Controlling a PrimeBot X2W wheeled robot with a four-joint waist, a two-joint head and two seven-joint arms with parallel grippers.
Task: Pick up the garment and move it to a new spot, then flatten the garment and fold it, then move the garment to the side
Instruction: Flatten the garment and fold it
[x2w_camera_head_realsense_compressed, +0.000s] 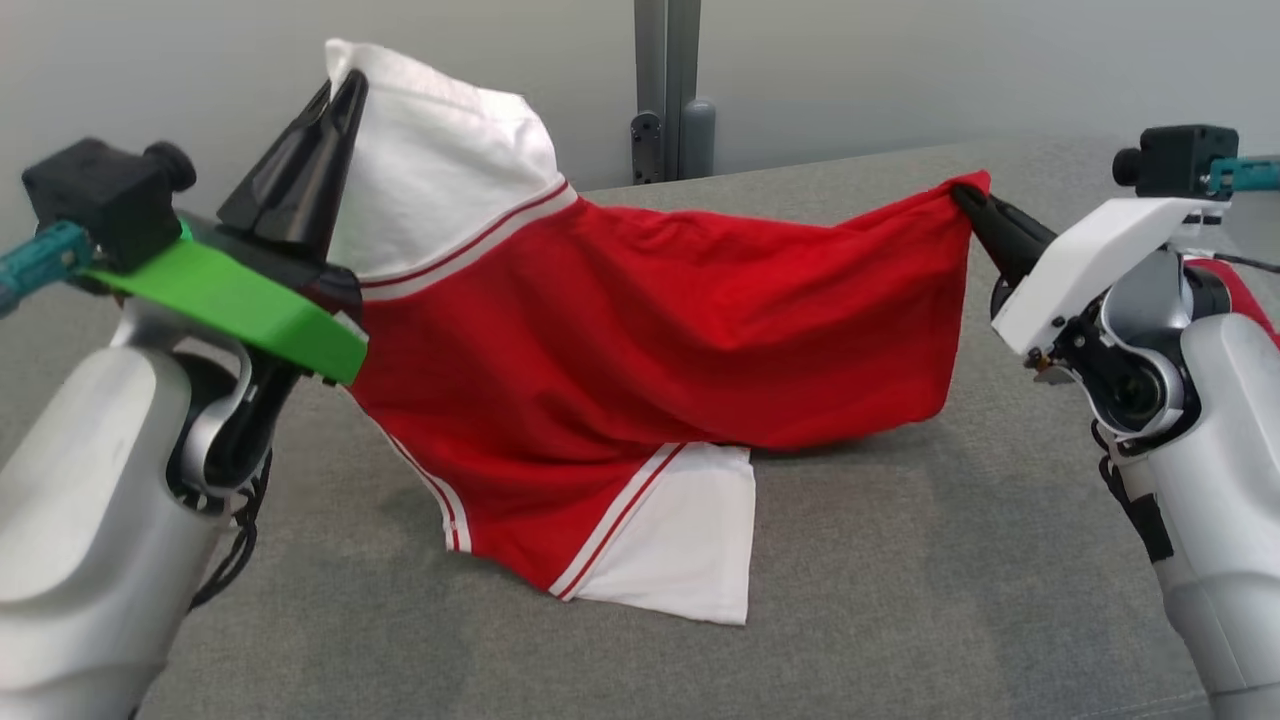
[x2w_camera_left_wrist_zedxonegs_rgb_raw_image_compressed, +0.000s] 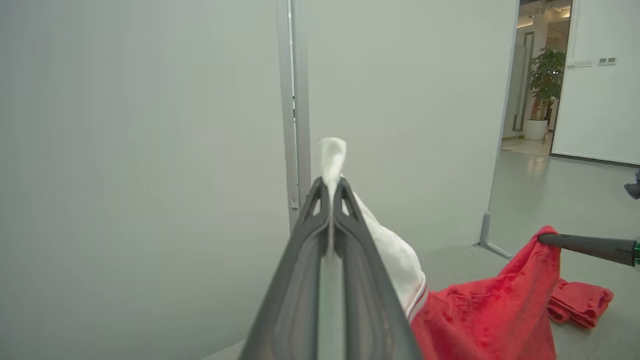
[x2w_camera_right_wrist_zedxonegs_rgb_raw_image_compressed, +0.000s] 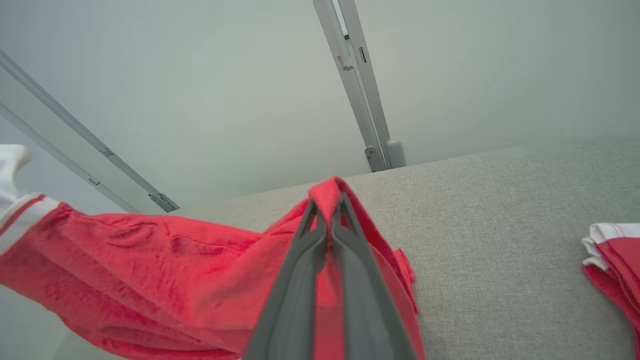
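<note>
Stretching the garment (x2w_camera_head_realsense_compressed: 650, 330) between both arms, that was the picture, called the first voice. The left gripper (x2w_camera_head_realsense_compressed: 343, 88) rode high, its fingers clamped together on the end of a white sleeve, a tuft of cloth poking out past the tips.

And the right gripper (x2w_camera_head_realsense_compressed: 966, 192) sat lower, answered the second, fingers pinched shut on a red corner. So the top edge ran downhill from left to right, fairly taut, with the red body sagging beneath it.

Why hold it like that? asked the first. Two grips set well apart looked meant to spread the cloth, so that it would come down open and not bunched.

It was not clear of the table (x2w_camera_head_realsense_compressed: 900, 580), mind, said the second. The lower white sleeve and part of the red hem lay on the grey top, near the middle, just in front of the robot. The rest hung in the air.

So the carrying and spreading was the step in hand, judged the first, with the flattening not yet done and the folding to come.

Both grips were thin, right at the edges, warned the second, and a hard tug could have pulled the cloth free. With one side held higher, it might also have landed twisted. A folded red and white pile (x2w_camera_right_wrist_zedxonegs_rgb_raw_image_compressed: 615, 255) lay far out to the right, well apart, probably marking the side spot.
</note>
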